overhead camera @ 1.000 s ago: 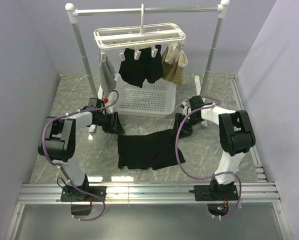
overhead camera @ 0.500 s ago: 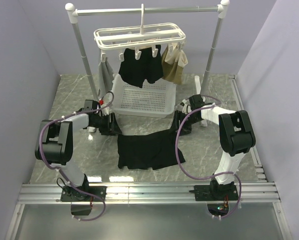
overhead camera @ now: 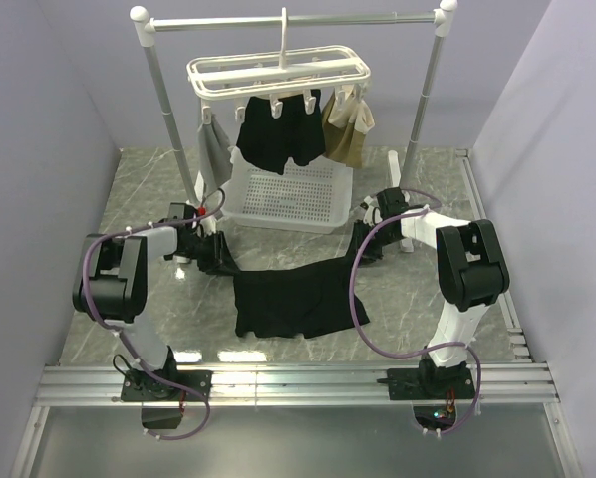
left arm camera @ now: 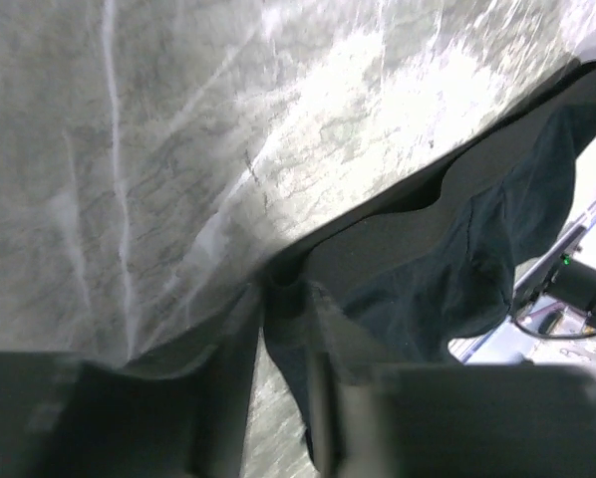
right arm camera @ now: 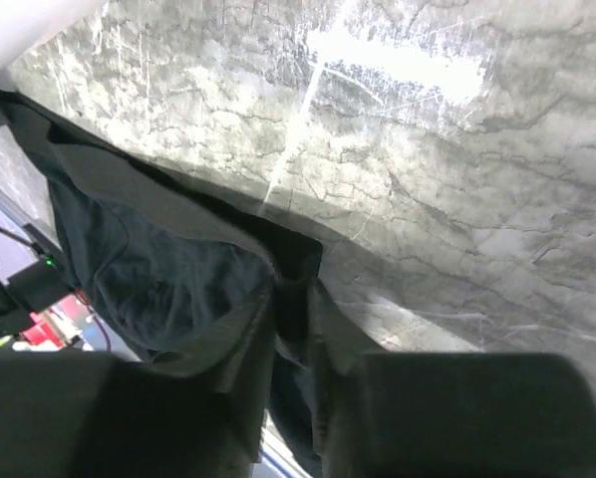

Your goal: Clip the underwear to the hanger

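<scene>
The black underwear (overhead camera: 296, 297) lies on the marble table in front of the basket, its waistband edge towards the back. My left gripper (overhead camera: 221, 261) is shut on the waistband's left corner; in the left wrist view my gripper (left arm camera: 286, 299) pinches the black cloth (left arm camera: 428, 269). My right gripper (overhead camera: 362, 245) is shut on the right corner; in the right wrist view my gripper (right arm camera: 295, 299) pinches the cloth (right arm camera: 158, 259). The white hanger (overhead camera: 278, 72) hangs by its hook from the rail at the back, above both grippers.
Another black garment (overhead camera: 278, 129), a tan garment (overhead camera: 348, 124) and a grey garment (overhead camera: 213, 149) hang from the hanger's pegs. The white perforated basket (overhead camera: 283, 189) stands under them. The grey rail stand's posts (overhead camera: 168, 110) rise left and right of it.
Both grippers have closed in on the waistband's corners. The left one slid slightly left and nearer. The waistband's right corner is now drawn up towards the right gripper.
</scene>
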